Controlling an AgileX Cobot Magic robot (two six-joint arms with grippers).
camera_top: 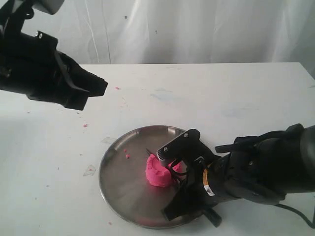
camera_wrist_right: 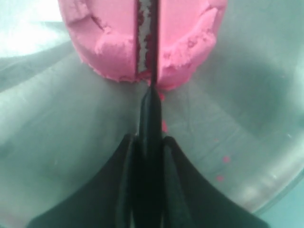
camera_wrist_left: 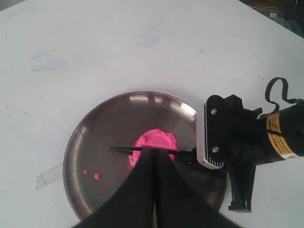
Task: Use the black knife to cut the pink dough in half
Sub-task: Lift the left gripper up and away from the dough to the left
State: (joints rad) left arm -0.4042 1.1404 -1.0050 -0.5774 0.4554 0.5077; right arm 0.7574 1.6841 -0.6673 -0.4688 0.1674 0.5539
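One pink dough (camera_top: 158, 173) lump sits on the steel plate (camera_top: 115, 179), with the one black knife (camera_wrist_left: 124, 149) sunk edge-down into its middle; the right gripper (camera_wrist_right: 151, 142) clamps the handle, its yellow label unreadable; the left gripper (camera_top: 96, 87) hovers apart, fingers together, empty.

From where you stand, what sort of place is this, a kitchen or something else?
Probably a robot test bench, not a kitchen: a bare white table against a hung white sheet, with only a steel plate, pink dough and a knife held by the right gripper.
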